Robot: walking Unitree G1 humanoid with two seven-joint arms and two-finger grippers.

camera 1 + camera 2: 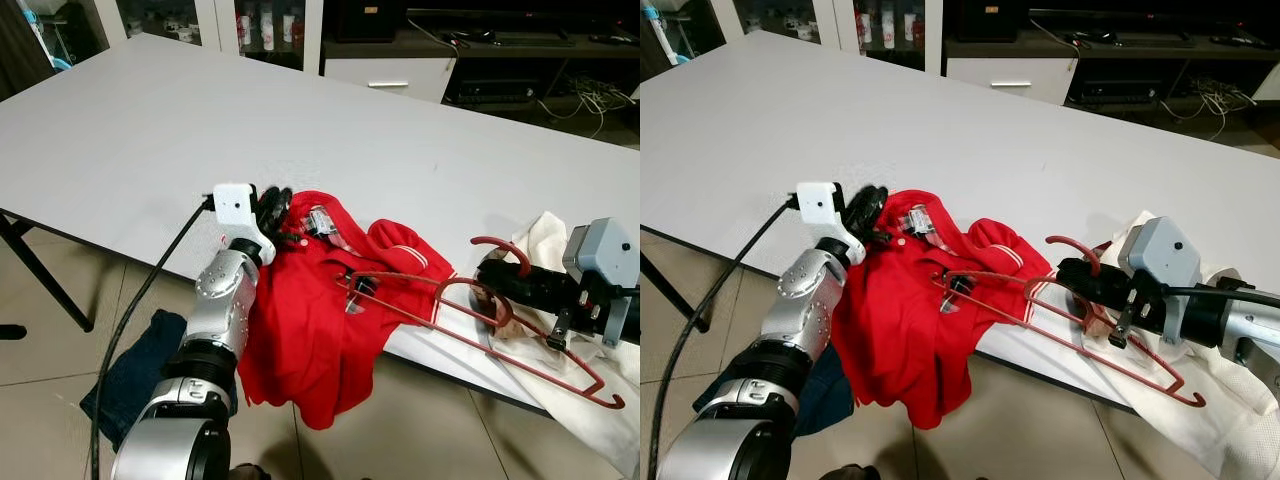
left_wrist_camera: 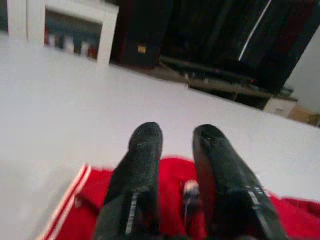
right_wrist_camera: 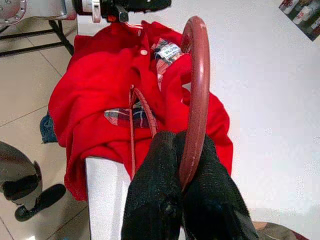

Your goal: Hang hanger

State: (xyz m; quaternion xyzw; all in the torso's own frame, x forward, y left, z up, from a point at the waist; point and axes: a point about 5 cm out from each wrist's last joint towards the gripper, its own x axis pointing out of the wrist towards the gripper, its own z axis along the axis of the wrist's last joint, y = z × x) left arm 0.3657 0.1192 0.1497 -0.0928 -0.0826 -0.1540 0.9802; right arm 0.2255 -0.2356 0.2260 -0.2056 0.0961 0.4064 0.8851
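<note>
**Hanger gripped at the table's near edge, red shirt beside it**

Closest to you, at lower left, is your silver left arm, rising from the bottom edge with a black cable running alongside it. Below it on the tiled floor lies a dark blue cloth, partly hidden by the arm. Your left gripper rests at the upper edge of the red shirt; in the left wrist view its fingers stand a narrow gap apart over the red fabric, with nothing clearly between them. That view is blurred, so you cannot make out the small object between the finger roots.

Moving right, the red shirt is crumpled on the white table and hangs over its near edge toward the floor. A label and a plaid inner collar show at its neck.

Further right, the dark red hanger lies tilted across the table edge, one end over the shirt, the other end past the edge. It is a thin frame with a thicker curved hook. Your right gripper is closed on the base of that hook; the right wrist view shows the hook arching up from between the black fingers. Beneath that gripper lies a cream cloth, cut off at the picture's right edge.
</note>
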